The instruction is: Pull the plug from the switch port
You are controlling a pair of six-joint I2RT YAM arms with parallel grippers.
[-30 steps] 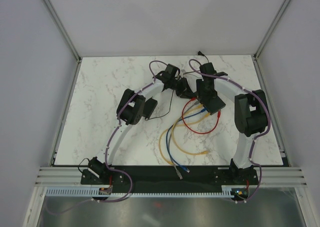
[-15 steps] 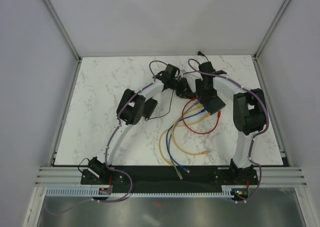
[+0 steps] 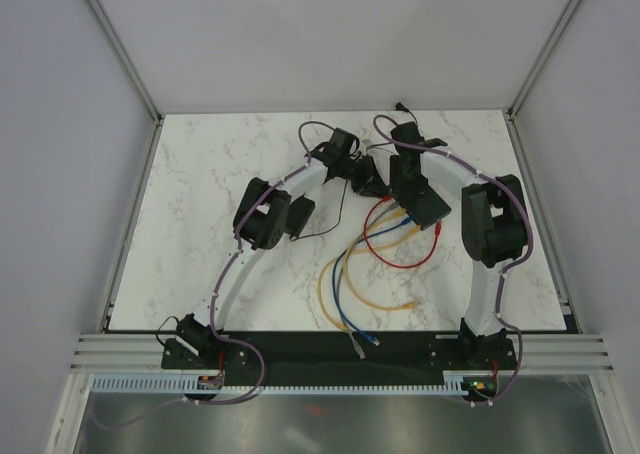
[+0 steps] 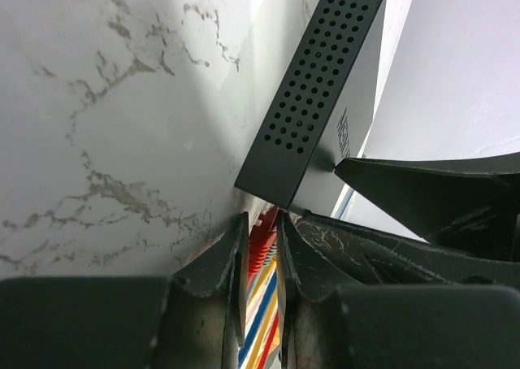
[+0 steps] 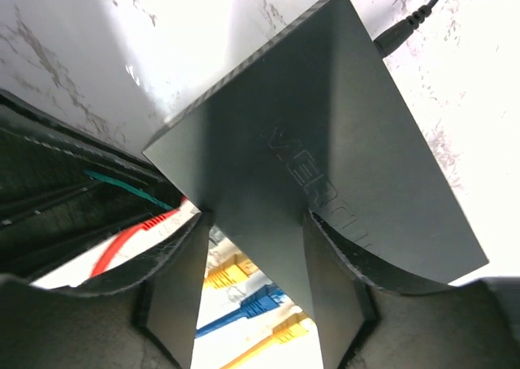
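The switch lies flat to the right of the middle of the table. It shows in the left wrist view with its perforated side, and in the right wrist view from above. My left gripper is shut on a red plug at the switch's socket edge. My right gripper is open, its fingertips straddling that edge. Yellow and blue plugs show between its fingers, at the same edge.
Red, yellow and blue cables loop toward the near edge, with loose ends there. A small black power brick with a thin cord lies by my left arm. A power lead enters the switch's far side.
My right arm's elbow has shifted a little to the left. Both grippers and the switch stay where they were.
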